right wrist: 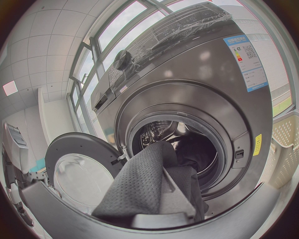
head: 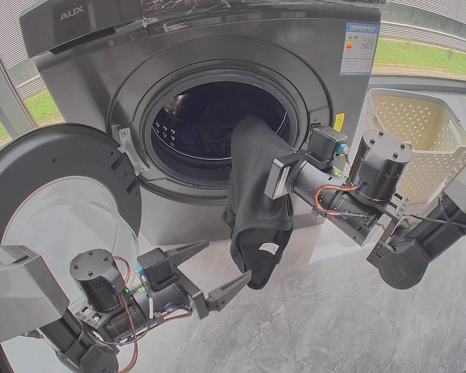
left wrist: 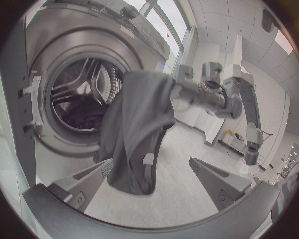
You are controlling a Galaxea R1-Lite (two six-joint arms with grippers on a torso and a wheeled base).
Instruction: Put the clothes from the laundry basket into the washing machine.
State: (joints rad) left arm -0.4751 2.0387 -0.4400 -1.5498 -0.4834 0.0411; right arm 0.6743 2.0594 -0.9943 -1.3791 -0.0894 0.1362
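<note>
Washing machine (head: pixel 85 85): front loader. Its round door (head: pixel 39 167) is swung fully open to the robot's left and the drum mouth is clear.

Dark garment (head: pixel 257 192): hangs from the right gripper in front of the machine, outside the drum. The long axis runs from in front of the drum mouth down toward the floor (head: pixel 323 326), close to vertical. The upper end is held up in front of the opening. The lower end hangs free in front of the machine's face, bunched, with a small white label (head: pixel 268 247) near the hem.

Right gripper (right wrist: pixel 160 174): in front of the drum mouth, up under the top of the garment. The fingers are drawn close with cloth pinched between them. One finger (right wrist: pixel 177 196) shows bare; cloth covers the other.

Left gripper (head: pixel 227 259): low, in front of the machine, below the door. The jaws are spread wide and hold nothing. The lower fingertip sits just beside the hanging hem; whether it touches I cannot tell. From the left wrist, the garment hangs beyond and between the two open fingers.

Drum: a heap of dark clothing (left wrist: pixel 81 112) already lies at the bottom, behind the hanging piece.

Laundry basket (head: pixel 426 126): cream and perforated, standing just right of the machine with its inner wall facing the head camera.
</note>
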